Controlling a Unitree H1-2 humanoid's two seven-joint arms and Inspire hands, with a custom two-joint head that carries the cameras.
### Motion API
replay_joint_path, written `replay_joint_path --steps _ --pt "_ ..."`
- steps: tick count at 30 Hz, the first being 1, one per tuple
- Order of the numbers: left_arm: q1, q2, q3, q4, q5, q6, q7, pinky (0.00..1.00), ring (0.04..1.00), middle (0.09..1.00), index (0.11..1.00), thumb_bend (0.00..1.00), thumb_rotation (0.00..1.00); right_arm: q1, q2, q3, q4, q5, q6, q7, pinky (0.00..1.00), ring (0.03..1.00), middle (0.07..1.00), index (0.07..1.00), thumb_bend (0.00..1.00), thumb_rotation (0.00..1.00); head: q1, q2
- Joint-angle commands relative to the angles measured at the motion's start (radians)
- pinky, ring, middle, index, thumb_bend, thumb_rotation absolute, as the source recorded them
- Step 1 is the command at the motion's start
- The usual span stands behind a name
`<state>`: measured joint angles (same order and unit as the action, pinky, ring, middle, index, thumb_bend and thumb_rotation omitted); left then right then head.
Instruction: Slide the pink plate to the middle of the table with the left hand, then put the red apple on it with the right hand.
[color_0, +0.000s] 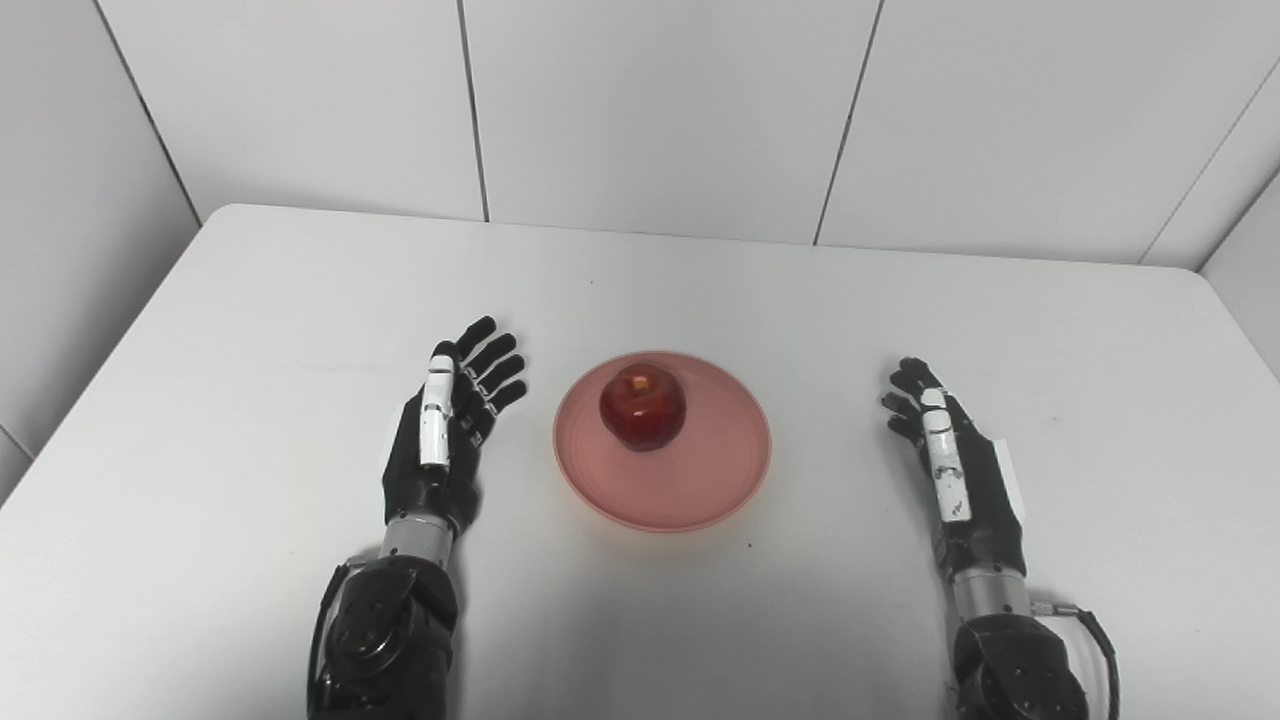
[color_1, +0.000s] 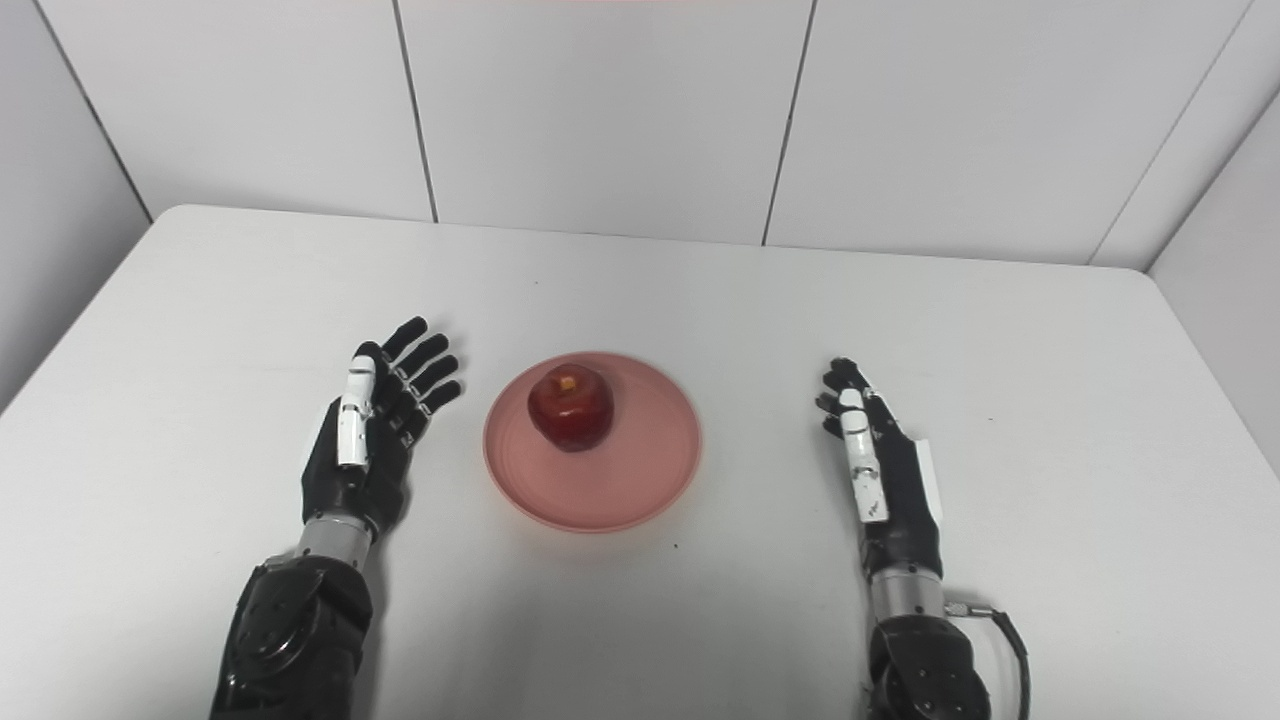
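The red apple (color_0: 643, 405) sits upright on the pink plate (color_0: 690, 490), toward its far side, and the plate lies about mid-table (color_0: 250, 330). Both steps look done. The left hand (color_0: 445, 425) rests just left of the plate, fingers spread, empty; the right hand (color_0: 945, 455) lies well to its right, also spread. Next is probably only to withdraw.

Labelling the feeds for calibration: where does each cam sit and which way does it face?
Left eye view: on the head, left of its twin, angled down at the white table; both forearms rise from the bottom edge.
Right eye view: on the head, slightly rightward, same downward aim, same forearms.
Shared: round pink plate holding the red apple, open left hand and open right hand flanking it.
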<state>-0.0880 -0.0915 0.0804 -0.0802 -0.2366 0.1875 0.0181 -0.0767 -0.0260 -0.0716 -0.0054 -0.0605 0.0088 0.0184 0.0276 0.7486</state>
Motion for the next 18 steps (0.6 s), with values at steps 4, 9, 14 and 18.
replay_joint_path --steps 4,9,14,18 --pt "-0.009 0.002 -0.003 -0.022 -0.016 -0.003 -0.012 0.82 0.823 0.823 0.805 0.38 1.0 -0.016 0.005 0.015 0.012 0.009 -0.043 -0.012 0.87 0.844 0.864 0.86 0.27 1.0 0.003 0.0" --pt "-0.007 0.004 -0.002 -0.026 -0.02 0.001 -0.008 0.82 0.824 0.823 0.804 0.38 1.0 -0.017 0.001 0.024 0.023 0.005 -0.059 -0.017 0.88 0.848 0.866 0.863 0.26 1.0 0.006 0.001" --pt "-0.005 0.005 -0.001 -0.027 -0.024 -0.001 -0.009 0.82 0.827 0.825 0.805 0.38 1.0 -0.017 0.002 0.028 0.023 0.01 -0.063 -0.019 0.87 0.845 0.863 0.859 0.26 1.0 0.008 0.002" --pt "-0.004 0.008 -0.001 -0.025 -0.026 -0.005 -0.013 0.82 0.828 0.826 0.807 0.38 1.0 -0.017 0.002 0.03 0.021 0.008 -0.06 -0.021 0.87 0.845 0.86 0.857 0.27 1.0 0.01 0.002"
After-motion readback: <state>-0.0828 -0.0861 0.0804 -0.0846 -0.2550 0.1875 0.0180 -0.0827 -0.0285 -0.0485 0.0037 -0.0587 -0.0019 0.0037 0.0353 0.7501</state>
